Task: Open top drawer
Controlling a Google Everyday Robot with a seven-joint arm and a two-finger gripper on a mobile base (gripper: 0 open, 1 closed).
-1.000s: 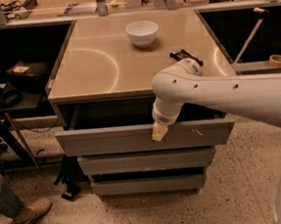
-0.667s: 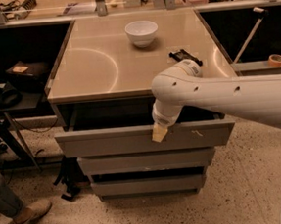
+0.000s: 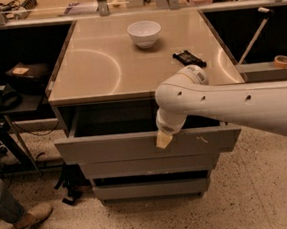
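The top drawer [image 3: 111,148] is a wide flat grey front with pale scratch marks right of centre. It stands pulled out from under the tan counter top, with its dark inside showing behind the front. My gripper [image 3: 164,140] hangs from the white arm at the drawer front's top edge, a little right of centre, with a pale fingertip [image 3: 163,140] lying over the front. Two narrower grey drawer fronts [image 3: 148,166] sit below, further back.
A white bowl [image 3: 144,33] and a small black object [image 3: 189,59] sit on the counter top [image 3: 94,65]. A tape roll [image 3: 282,61] lies on a shelf at the right. A person's shoe [image 3: 29,217] is on the floor at lower left.
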